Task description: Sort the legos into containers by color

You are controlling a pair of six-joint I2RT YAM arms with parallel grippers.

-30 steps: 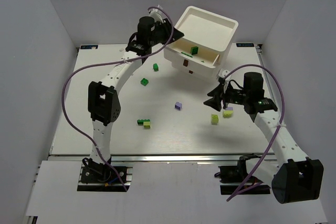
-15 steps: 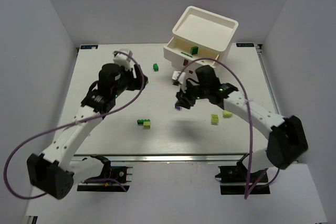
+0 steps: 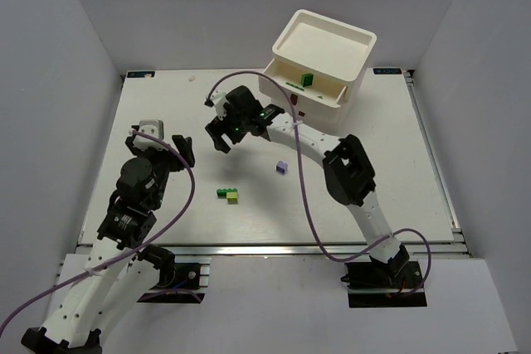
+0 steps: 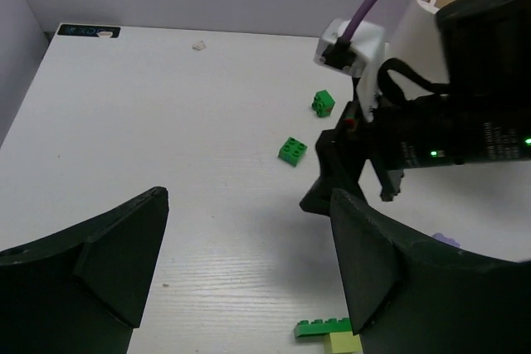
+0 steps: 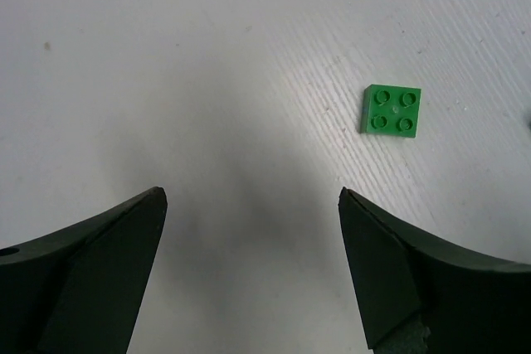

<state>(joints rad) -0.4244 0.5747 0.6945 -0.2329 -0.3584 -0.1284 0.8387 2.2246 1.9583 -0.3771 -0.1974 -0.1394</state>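
The white unit of containers (image 3: 325, 39) stands at the back, its top drawer (image 3: 309, 93) pulled out with a dark green lego (image 3: 305, 80) inside. On the table lie a pale purple lego (image 3: 281, 167) and a green brick joined to a lime one (image 3: 227, 195). My right gripper (image 3: 220, 132) (image 5: 250, 196) hangs open and empty over the left-centre of the table, a green 2x2 lego (image 5: 391, 109) just beyond its fingers. My left gripper (image 3: 170, 148) (image 4: 249, 198) is open and empty, facing two green legos (image 4: 292, 150) (image 4: 323, 103).
The right arm (image 3: 307, 134) stretches across the table in front of the unit. In the left wrist view the right gripper's black body (image 4: 415, 138) stands close ahead on the right. Grey walls enclose the table on three sides.
The left arm has pulled back from the drawer to the near left. The right arm has swung from the right side to left of centre. Both grippers opened. The lime bricks at right no longer show.
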